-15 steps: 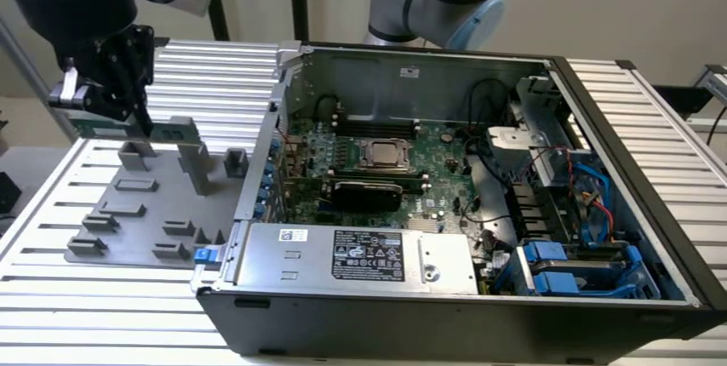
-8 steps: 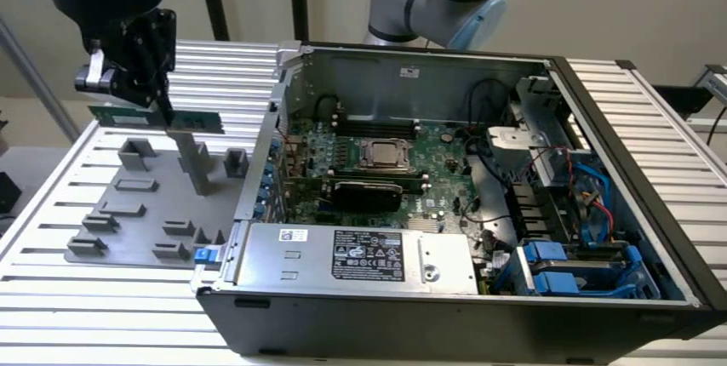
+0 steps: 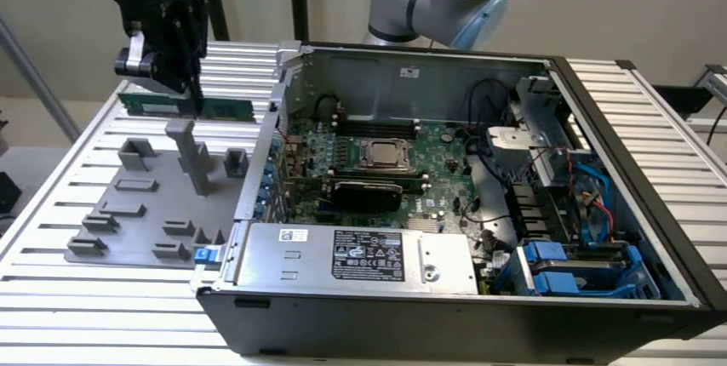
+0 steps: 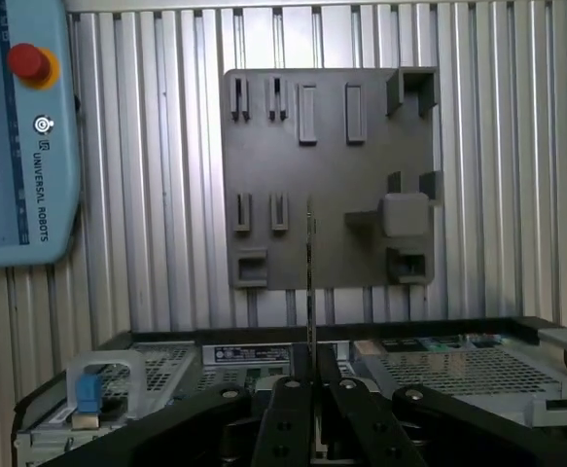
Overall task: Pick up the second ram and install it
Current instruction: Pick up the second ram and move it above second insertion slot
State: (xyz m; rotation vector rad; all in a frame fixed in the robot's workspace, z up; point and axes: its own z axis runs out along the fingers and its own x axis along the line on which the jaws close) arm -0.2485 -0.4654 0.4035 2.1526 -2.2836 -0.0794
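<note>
The second ram (image 3: 216, 109) is a long green stick held level in the air above the grey holder plate (image 3: 136, 213), at the exterior view's upper left. My gripper (image 3: 191, 98) is shut on it from above, near its middle. In the wrist view the ram (image 4: 310, 282) shows edge-on as a thin line rising from between the black fingers (image 4: 288, 409), with the holder plate (image 4: 351, 165) behind it. The open computer case (image 3: 636, 179) lies to the exterior view's right, with the motherboard (image 3: 449, 149) and its black memory slots (image 3: 369, 126) inside.
The holder plate carries several upright grey posts and brackets, the tallest post (image 3: 187, 157) just below the ram. The case's left wall (image 3: 278, 102) stands between plate and motherboard. A blue teach pendant (image 4: 20, 146) with a red button lies on the slatted table (image 3: 46, 289).
</note>
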